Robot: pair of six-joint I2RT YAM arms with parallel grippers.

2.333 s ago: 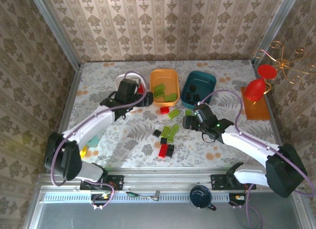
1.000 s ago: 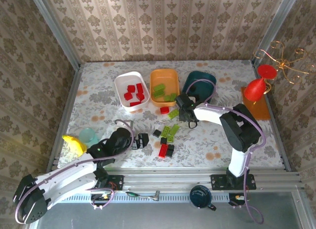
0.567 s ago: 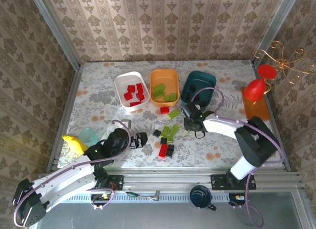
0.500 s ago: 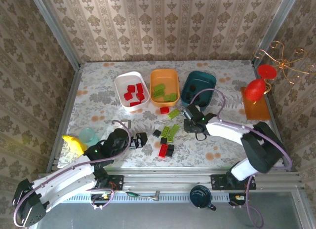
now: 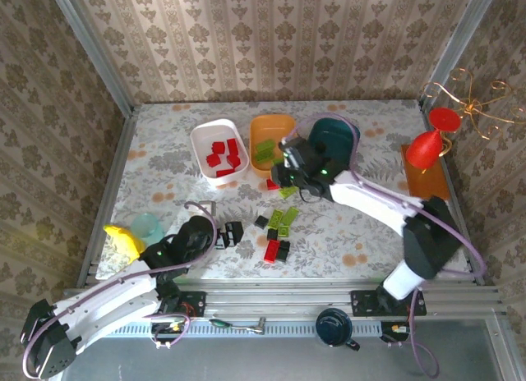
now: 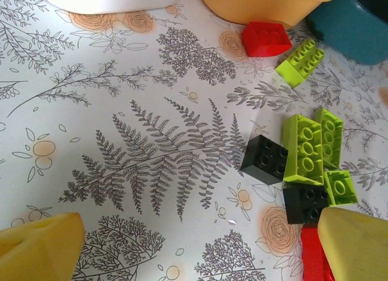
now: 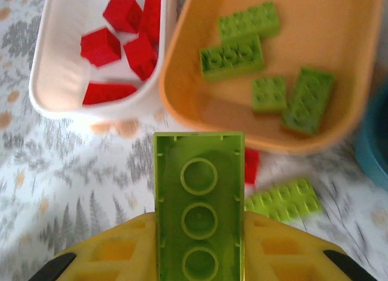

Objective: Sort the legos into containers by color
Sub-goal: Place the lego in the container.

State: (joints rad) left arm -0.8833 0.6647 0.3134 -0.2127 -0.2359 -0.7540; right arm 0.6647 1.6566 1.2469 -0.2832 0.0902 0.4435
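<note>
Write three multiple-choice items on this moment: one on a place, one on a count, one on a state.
1. Seen from the top camera, where does the white tub stand relative to the orange tub?
A) on its left
B) on its right
C) stacked inside it

2. By the right wrist view, how many lime-green bricks lie in the orange tub?
A) one
B) four
C) eight

3. What state is the right hand in?
A) open and empty
B) shut on an oblong lime-green brick
C) shut on a red brick

Answers:
1 A: the white tub sits just left of the orange tub, side by side.
2 B: four lime-green bricks show on the orange tub's floor.
3 B: the oblong lime-green brick is clamped between the yellow fingers, underside up.
</note>
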